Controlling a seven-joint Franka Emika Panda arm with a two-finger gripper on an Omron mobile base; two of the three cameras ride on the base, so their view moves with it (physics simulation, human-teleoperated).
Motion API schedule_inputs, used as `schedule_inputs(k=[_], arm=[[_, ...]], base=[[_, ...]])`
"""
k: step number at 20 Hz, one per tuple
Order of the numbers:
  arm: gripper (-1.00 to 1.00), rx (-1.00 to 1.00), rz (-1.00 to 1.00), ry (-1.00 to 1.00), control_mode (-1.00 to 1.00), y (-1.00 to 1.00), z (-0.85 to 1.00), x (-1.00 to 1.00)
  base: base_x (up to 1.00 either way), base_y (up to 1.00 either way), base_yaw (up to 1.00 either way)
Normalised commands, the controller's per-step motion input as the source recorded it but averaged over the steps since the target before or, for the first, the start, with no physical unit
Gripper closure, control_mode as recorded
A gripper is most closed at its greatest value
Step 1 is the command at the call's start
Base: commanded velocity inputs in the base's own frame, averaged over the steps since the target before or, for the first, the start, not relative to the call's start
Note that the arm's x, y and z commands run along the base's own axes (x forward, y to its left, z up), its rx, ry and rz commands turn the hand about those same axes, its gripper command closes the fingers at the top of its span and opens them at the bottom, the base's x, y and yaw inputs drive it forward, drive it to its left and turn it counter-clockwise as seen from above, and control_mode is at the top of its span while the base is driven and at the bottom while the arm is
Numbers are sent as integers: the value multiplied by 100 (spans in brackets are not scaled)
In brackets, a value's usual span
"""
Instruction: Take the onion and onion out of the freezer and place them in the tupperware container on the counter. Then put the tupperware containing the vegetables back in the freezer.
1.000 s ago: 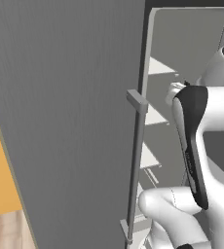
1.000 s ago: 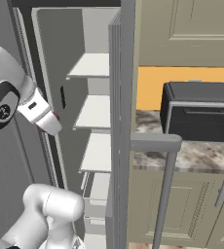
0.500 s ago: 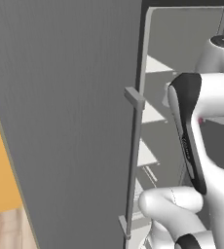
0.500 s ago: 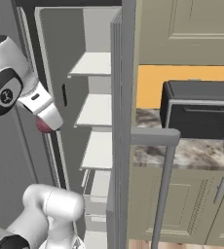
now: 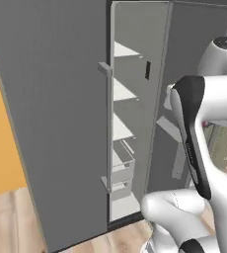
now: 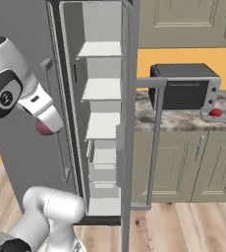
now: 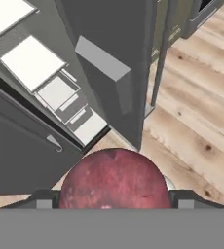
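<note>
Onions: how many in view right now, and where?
2. One onion sits between the gripper's fingers, out in front of the open freezer. The other lies in the tupperware container on the counter, right of the toaster oven. None visible on freezer shelves.

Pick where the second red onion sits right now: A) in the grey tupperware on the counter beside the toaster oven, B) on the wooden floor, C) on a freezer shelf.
A: a red onion rests in the tupperware container on the counter, right of the toaster oven.
</note>
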Motion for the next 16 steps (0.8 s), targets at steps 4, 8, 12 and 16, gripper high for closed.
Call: schedule_inputs(k=[4, 8, 12, 16], arm=[[100, 0, 0, 0, 100, 0, 0, 0], [100, 0, 0, 0, 100, 0, 0, 0], [100, 0, 0, 0, 100, 0, 0, 0], [100, 0, 0, 0, 100, 0, 0, 0]], base=[[-100, 4, -63], [-82, 0, -77], [-40, -13, -78], [36, -30, -60]])
